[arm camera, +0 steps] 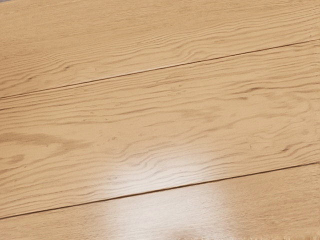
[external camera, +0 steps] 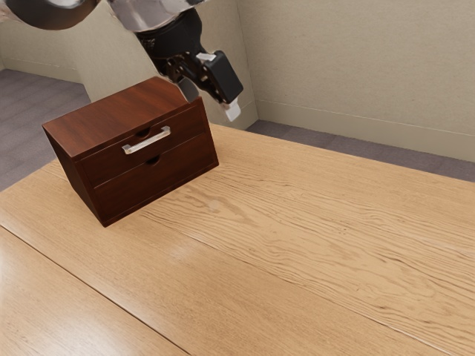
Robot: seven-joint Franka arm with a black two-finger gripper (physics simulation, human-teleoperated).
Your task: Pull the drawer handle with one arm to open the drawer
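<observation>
Planks of pale, glossy, grain-streaked wood form the large table (external camera: 312,230), and the wrist view looks straight down on its long seams (arm camera: 160,125). A dark reddish-brown wooden cabinet (external camera: 111,117) sits toward the exterior view's left, turned at an angle so its front faces the view's lower right.

The silver-and-black arm (external camera: 141,15) enters from the upper left and bends down behind the cabinet's far top corner. Its black two-finger gripper (external camera: 211,100) hangs there above the table and tilts toward the exterior view's right. It is spread wide with nothing between the fingers; one white-tipped finger (external camera: 232,111) is plain to see, while the other is partly hidden behind the cabinet's edge. It is apart from the cabinet front.

The upper drawer (external camera: 152,137) lies flush with the cabinet face (shut, as is the lower drawer (external camera: 159,172)). Its slim silver bar handle (external camera: 146,140) runs across the front, well apart from the gripper and untouched.
</observation>
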